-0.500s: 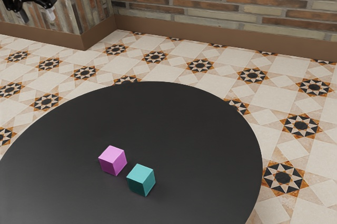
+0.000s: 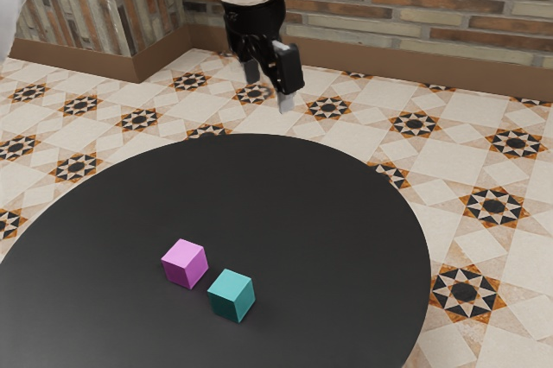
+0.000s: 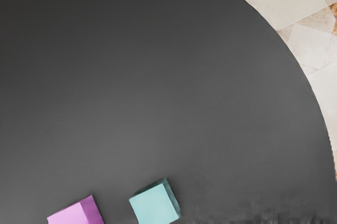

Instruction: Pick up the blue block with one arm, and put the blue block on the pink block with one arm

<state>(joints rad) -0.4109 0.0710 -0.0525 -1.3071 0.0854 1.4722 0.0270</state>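
Observation:
A teal-blue block (image 2: 231,295) rests on the round black table (image 2: 328,212) near its front edge. Just to the exterior view's left of it, and apart from it, sits a pink block (image 2: 184,263). My gripper (image 2: 268,85) hangs high above the table's far edge, well away from both blocks, open with nothing between its fingers. Looking down from the hand, the blue block (image 3: 154,203) and the pink block (image 3: 76,214) lie side by side on the table (image 3: 158,77).
Patterned floor tiles (image 2: 449,152) surround the table, and a brick wall (image 2: 389,5) runs along the back. The table's curved edge (image 3: 295,71) is seen from the hand, with floor beyond it.
My arm has swung from the exterior view's upper left corner toward the middle, over the table's far edge. Neither block has moved.

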